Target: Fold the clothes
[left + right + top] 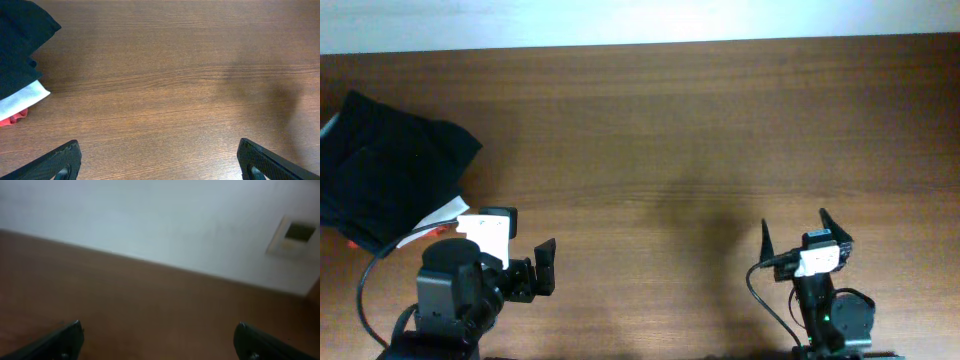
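Where the brown wooden bench (670, 130) runs out to its far left, the clothes (390, 165) lie in a dark, rumpled heap, touching neither arm. A white cloth (30, 97) pokes out from under the heap's near edge, and a small bit of red fabric (15, 117) shows just beside it. Whether these are separate garments I cannot tell.

The left tool (160, 162) sits at the near edge of the bench, close to the heap but apart from it, its two fingers spread wide with nothing between them but wood grain. A black cable (365, 285) loops out from that arm. The right tool (800, 238) is well apart from the clothes, over at the near right, fingers likewise spread and gripping nothing.

A soft shadow (710, 200) falls across the middle of the wood. Beyond the far edge of the bench rises a pale, plain wall (150, 220). The right wrist camera, blurred, catches a small rectangular plate (295, 232) set into that wall, with a dark opening in it.
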{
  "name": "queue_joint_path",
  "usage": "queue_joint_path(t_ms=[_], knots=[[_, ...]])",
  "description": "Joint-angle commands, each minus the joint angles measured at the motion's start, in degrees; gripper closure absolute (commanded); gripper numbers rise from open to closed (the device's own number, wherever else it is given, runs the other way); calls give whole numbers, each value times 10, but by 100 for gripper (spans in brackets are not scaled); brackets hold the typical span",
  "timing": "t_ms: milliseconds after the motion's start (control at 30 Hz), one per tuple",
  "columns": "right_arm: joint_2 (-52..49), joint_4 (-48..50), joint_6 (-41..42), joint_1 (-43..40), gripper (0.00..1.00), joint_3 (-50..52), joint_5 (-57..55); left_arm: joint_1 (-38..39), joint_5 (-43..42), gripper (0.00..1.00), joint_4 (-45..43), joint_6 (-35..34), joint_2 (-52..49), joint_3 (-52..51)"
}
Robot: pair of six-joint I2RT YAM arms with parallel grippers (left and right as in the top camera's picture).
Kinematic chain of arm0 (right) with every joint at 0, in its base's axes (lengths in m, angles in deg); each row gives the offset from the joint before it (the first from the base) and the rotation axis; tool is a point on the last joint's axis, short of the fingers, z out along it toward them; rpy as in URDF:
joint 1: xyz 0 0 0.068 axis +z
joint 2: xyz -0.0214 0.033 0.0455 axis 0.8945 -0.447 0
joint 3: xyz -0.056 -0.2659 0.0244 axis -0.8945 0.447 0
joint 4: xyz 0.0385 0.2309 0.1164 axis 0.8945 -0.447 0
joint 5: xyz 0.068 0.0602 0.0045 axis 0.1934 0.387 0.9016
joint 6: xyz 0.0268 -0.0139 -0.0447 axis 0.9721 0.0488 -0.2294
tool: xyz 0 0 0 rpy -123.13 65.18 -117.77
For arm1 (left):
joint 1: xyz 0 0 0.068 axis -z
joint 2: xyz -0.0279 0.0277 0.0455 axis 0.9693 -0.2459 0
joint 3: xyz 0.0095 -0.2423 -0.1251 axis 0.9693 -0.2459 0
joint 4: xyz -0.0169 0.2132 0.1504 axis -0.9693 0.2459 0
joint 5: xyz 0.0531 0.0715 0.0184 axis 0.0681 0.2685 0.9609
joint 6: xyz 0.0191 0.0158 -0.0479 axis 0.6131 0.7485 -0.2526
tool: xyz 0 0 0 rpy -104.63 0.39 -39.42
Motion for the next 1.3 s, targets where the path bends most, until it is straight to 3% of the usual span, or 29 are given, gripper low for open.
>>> queue_joint_path(t_ms=[0, 700, 800, 867, 1033, 1267], knots=[[5, -12, -1, 5, 1, 6, -18, 0, 4, 1, -1, 3, 3, -3], [5, -10, 5, 5, 1, 6, -14, 0, 4, 1, -1, 3, 3, -3], [5, -10, 5, 5, 1, 6, -14, -51, 14, 1, 5, 11, 12, -13], [5, -10, 5, 5, 1, 6, -14, -92, -1, 1, -56, 11, 46, -70], [5, -10, 5, 5, 1, 6, -14, -98, -42, 1, -284, 11, 226, -317], [5, -10, 5, 5, 1, 6, -14, -98, -23, 1, -593, 12, 364, -515]])
